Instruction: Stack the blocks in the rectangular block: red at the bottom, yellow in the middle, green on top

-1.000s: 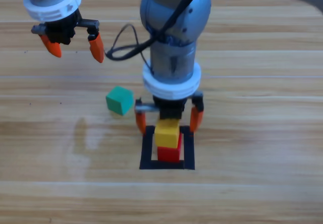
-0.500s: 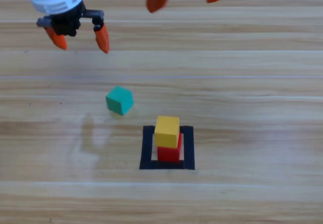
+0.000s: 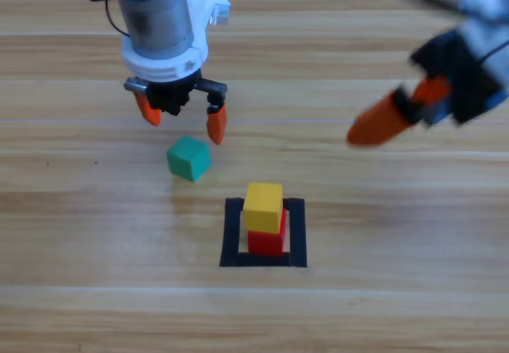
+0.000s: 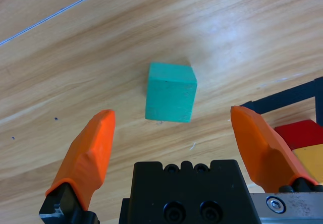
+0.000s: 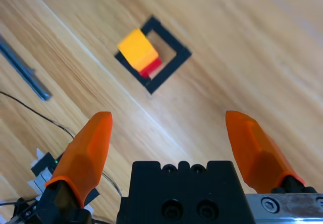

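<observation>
The yellow cube sits on the red cube inside the black tape rectangular block. The teal-green cube lies alone on the wood, up and left of the frame. My left gripper hangs open just above it, and in the left wrist view the green cube lies ahead between the spread jaws of the left gripper. My right gripper is drawn off to the right, blurred; its wrist view shows the open right gripper and the yellow cube on the red cube far off.
Bare wooden table lies all around the tape frame. In the right wrist view, cables and a grey bar show on the table.
The left arm has come down and right from the top left corner to just above the green cube. The right gripper let go of the yellow cube, rose, and swung off to the right.
</observation>
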